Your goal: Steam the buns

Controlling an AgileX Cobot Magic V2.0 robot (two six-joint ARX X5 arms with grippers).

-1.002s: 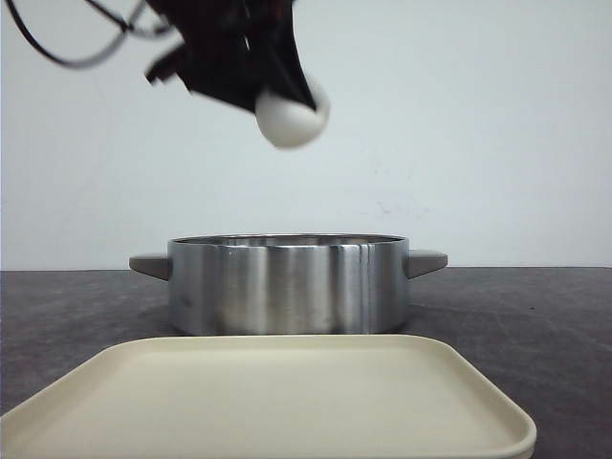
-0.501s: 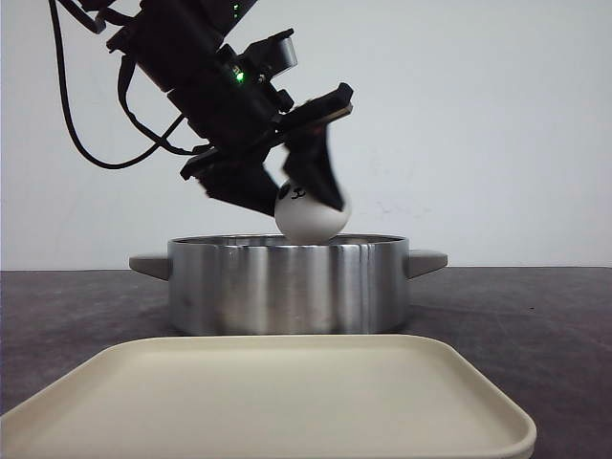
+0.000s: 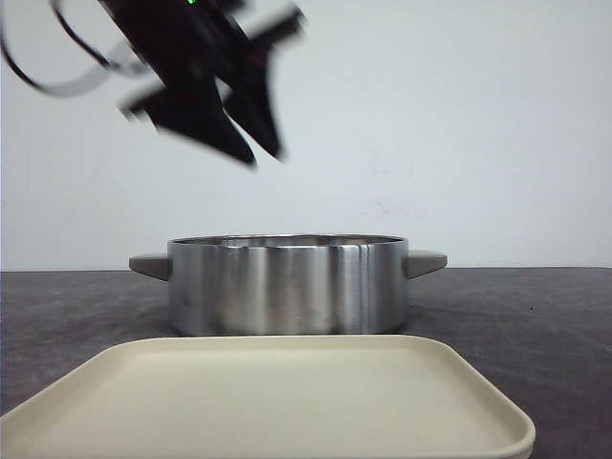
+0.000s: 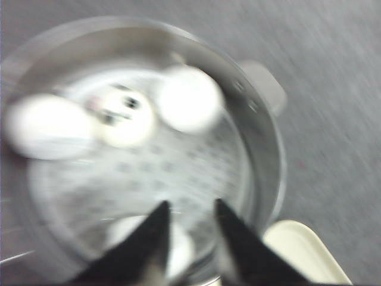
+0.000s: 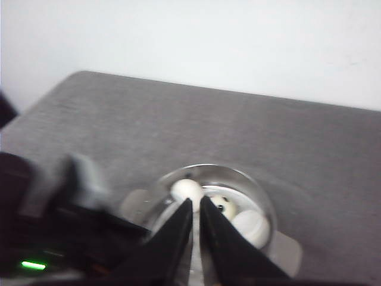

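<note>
Front view, left to right. The black left gripper [image 3: 256, 153] hangs blurred in the air above the left part of the round brushed-steel pot [image 3: 287, 285], its two pointed fingers [image 3: 229, 143] parted and nothing between them: released. A dark cable [image 3: 67, 81] loops off the arm at the far left edge. The pot stands on the dark grey speckled table [image 3: 535, 316], with a grey stub handle [image 3: 148, 265] on its left side and a second one on its right. Just in front of the pot lies a cream rounded-square plastic tray [image 3: 277, 397], its surface bare. Behind everything runs a plain white wall [image 3: 459, 124].

Left wrist view: looks down into the pot onto a perforated steamer plate [image 4: 178, 173]. The white round buns [image 4: 122, 116] lie inside it, four in all. One at the far left is blurred, the next shows black panda eyes, and a third touches that one at its other side. The fourth sits apart from them, partly hidden behind the gripper's spread fingertips. A corner of the cream tray shows beside the pot.

Right wrist view: the right gripper [image 5: 196, 205] is high over the table, fingertips almost touching, nothing held. Three buns are visible in the pot below it, one with a panda face. The left arm's dark body fills the lower left, a green light [image 5: 33, 264] on it.
</note>
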